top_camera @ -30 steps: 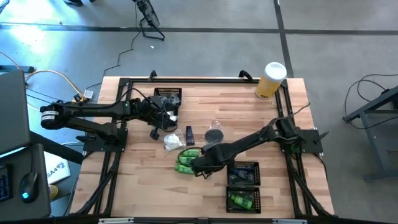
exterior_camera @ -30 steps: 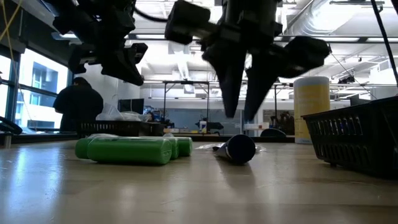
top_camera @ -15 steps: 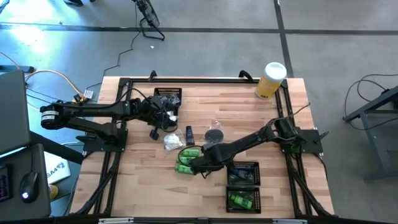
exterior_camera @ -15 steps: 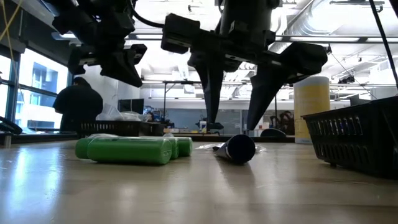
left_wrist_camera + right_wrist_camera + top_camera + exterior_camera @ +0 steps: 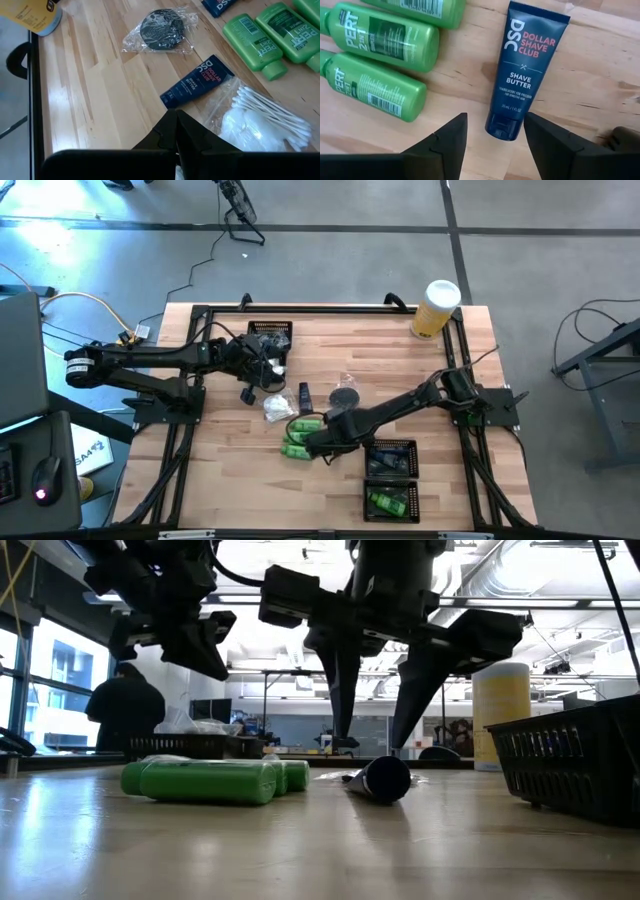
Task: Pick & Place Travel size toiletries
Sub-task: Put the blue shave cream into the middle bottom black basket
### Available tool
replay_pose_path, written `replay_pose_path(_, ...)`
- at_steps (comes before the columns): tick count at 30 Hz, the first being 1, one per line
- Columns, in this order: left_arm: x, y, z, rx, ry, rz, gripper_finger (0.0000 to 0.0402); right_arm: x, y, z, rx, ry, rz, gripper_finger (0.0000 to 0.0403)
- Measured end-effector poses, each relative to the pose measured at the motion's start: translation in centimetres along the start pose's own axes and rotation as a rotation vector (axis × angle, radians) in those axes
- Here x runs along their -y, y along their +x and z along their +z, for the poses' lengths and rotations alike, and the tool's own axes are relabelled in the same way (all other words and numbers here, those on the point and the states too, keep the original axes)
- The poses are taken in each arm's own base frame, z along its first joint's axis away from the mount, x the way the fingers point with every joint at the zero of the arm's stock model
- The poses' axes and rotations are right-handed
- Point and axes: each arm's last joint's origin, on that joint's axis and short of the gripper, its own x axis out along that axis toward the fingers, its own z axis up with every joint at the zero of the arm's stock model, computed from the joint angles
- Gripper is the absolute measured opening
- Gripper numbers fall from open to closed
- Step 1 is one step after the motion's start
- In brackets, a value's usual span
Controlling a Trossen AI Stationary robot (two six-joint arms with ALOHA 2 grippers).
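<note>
dark blue shave butter tube (image 5: 526,70) lies flat on the wooden table (image 5: 400,370), cap end toward the right gripper (image 5: 495,145), which hangs just above it with its two fingers spread wide, one to each side of the cap, holding nothing and touching nothing. in the low view the same fingers (image 5: 340,690) stand apart above the tube (image 5: 380,780), clear of the tabletop. three green bottles (image 5: 380,65) lie side by side just beside this tube, printed pert 2 in 1; in the high view they form a green cluster (image 5: 298,436) near the table's middle. a second dark blue tube (image 5: 197,82) lies nearer the left arm, touching a clear packet of cotton swabs (image 5: 255,115). one round dark case in a crinkly clear wrap (image 5: 160,31) sits apart from both, toward the yellow cylinder (image 5: 437,308) at the far corner. two black mesh trays: the one by the right arm (image 5: 390,478) holds a green bottle and some dark items i cannot make out; the one at the far side (image 5: 270,335) is partly under the left arm, contents unclear. the left gripper (image 5: 176,137) hovers over the table near that tray, fingers pressed together, nothing between them
</note>
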Motion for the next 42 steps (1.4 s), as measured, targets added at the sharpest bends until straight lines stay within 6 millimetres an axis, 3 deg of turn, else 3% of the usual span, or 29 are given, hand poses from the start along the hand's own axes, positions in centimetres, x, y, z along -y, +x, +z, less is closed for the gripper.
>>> replay_pose_path(7,0.1,0.0,-0.1,-0.013,0.018,-0.006,0.0000,-0.1,0.7,-0.1,-0.023,0.029,-0.013,0.0188)
replay_pose_path(13,0.2,0.0,-0.2,-0.022,0.031,-0.015,0.0000,-0.3,3.7,-0.4,-0.066,0.017,-0.044,0.0188)
replay_pose_path(26,0.2,0.0,-0.2,-0.021,0.041,-0.015,0.0000,-0.4,3.9,0.0,-0.014,0.020,-0.041,0.0184)
replay_pose_path(42,0.2,0.0,-0.2,-0.020,0.041,-0.016,0.0000,-0.4,3.9,0.2,0.059,0.007,-0.029,0.0138)
